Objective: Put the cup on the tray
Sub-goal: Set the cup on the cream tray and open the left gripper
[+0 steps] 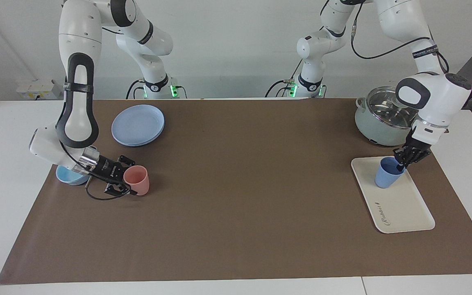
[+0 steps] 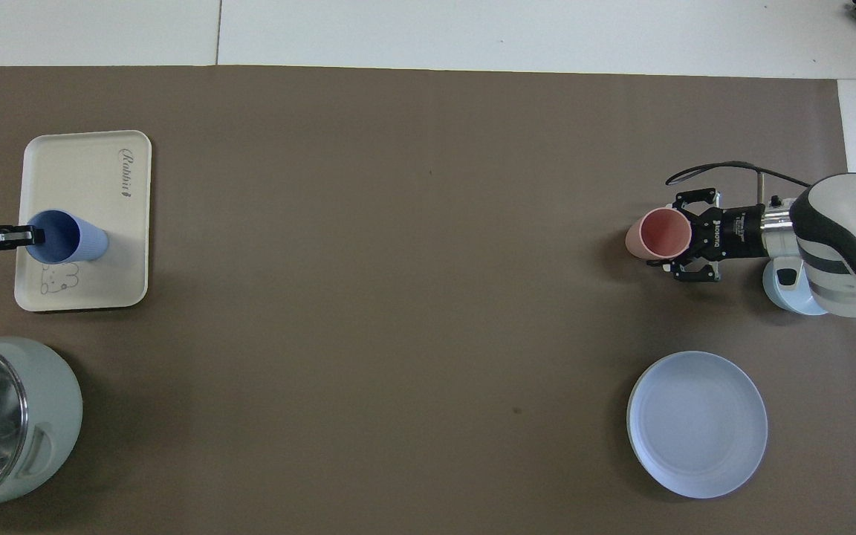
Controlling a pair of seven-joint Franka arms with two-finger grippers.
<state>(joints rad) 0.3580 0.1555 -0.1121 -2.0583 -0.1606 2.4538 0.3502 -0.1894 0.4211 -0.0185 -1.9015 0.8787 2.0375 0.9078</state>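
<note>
The periwinkle-blue cup (image 1: 386, 174) is upright on the cream tray (image 1: 402, 207), at the tray's end nearer to the robots. In the overhead view the cup (image 2: 67, 238) is just beside the bear drawing on the tray (image 2: 86, 171). My left gripper (image 1: 402, 164) is shut on the cup's rim, one finger inside it; it also shows in the overhead view (image 2: 30, 236). My right gripper (image 1: 126, 183) is open around a salmon-pink tumbler (image 1: 137, 180) low at the mat at the right arm's end; both also show in the overhead view, the gripper (image 2: 684, 234) and the tumbler (image 2: 658, 232).
A grey-green pot with a glass lid (image 1: 383, 116) stands beside the tray, nearer to the robots. A low light-blue bowl (image 1: 70, 176) lies under the right arm's wrist. A round blue plate (image 1: 138, 124) lies nearer to the robots than the pink tumbler.
</note>
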